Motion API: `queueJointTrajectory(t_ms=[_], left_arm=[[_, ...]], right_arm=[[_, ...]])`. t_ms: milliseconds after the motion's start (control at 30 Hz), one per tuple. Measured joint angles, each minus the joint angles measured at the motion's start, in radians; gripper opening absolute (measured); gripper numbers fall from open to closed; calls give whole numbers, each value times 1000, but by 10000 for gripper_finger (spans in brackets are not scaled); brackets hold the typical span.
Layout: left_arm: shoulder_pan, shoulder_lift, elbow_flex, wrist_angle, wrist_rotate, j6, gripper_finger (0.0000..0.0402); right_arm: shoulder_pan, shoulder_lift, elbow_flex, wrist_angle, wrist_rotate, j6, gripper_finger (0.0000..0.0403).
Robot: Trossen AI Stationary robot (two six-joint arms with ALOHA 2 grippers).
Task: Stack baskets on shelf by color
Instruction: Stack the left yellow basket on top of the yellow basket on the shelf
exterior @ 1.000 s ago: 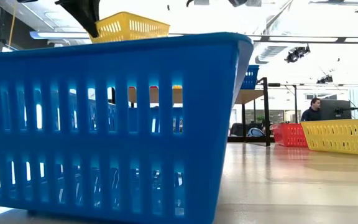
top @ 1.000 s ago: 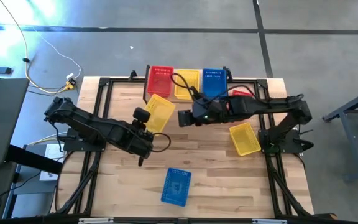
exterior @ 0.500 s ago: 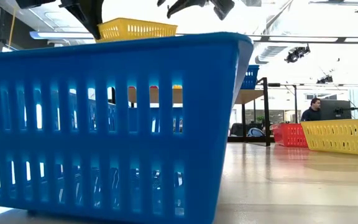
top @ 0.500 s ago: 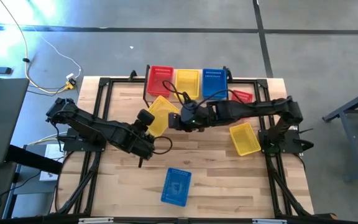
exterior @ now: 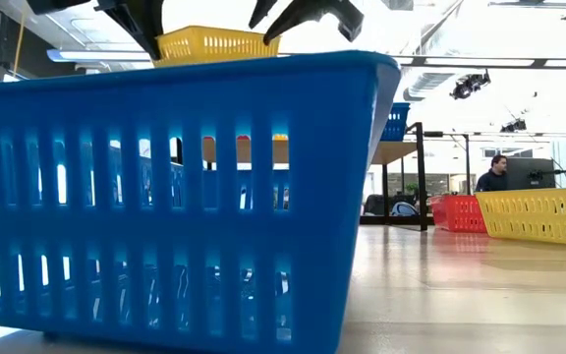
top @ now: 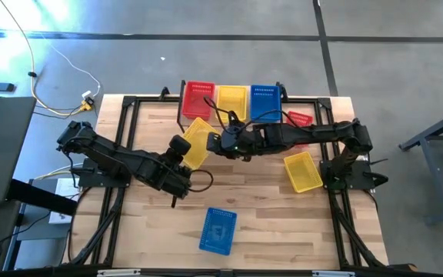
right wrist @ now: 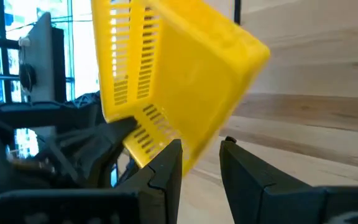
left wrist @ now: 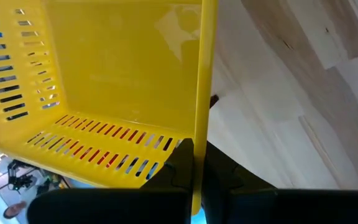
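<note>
A yellow basket (top: 198, 140) hangs tilted above the table's middle, with my left gripper (top: 180, 151) shut on it from the left. My right gripper (top: 215, 143) stands open at the basket's right side. In the right wrist view its fingers (right wrist: 166, 163) flank the basket's lower corner (right wrist: 194, 152). In the low view the open right gripper (exterior: 305, 18) sits beside the raised basket (exterior: 214, 43). On the shelf (top: 181, 115) at the far edge sit a red basket (top: 199, 98), a yellow one (top: 231, 100) and a blue one (top: 264, 100). My left gripper pinches one side wall of the yellow basket at its rim (left wrist: 197, 134), one finger inside the basket and one outside. The fingers come slanting down from the table's left. The basket is lifted clear and tilted. My right gripper: I cannot tell whether its fingers touch the basket's corner.
A blue basket (top: 218, 229) lies near the front edge and fills the low view (exterior: 165, 197). Another yellow basket (top: 302, 171) lies at the right. A red basket (top: 299, 118) lies behind the right arm. Bare wood shows at the near left and near right.
My right gripper has gone toward the table's left and down, up to the held yellow basket, and has rolled about its own axis. My left gripper has rolled a little in place, and the basket has turned with it to stand more level in the low view.
</note>
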Motion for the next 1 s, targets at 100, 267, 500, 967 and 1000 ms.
queueJointTrajectory(t_ms=[100,267,500,967,1000], left_arm=[[-10,0,0,6,-3,-15,0],[-32,0,0,8,-44,-37,0],[-39,0,0,7,-44,-42,1],[-47,0,-1,80,2,-44,42],[-47,0,-1,85,24,-44,48]], right_arm=[[-11,9,0,-2,-15,0,94],[-29,15,0,-6,-16,0,94],[-47,31,0,-10,-78,-30,90],[-67,46,0,-9,-57,-209,3],[-69,46,0,-9,-50,-218,2]])
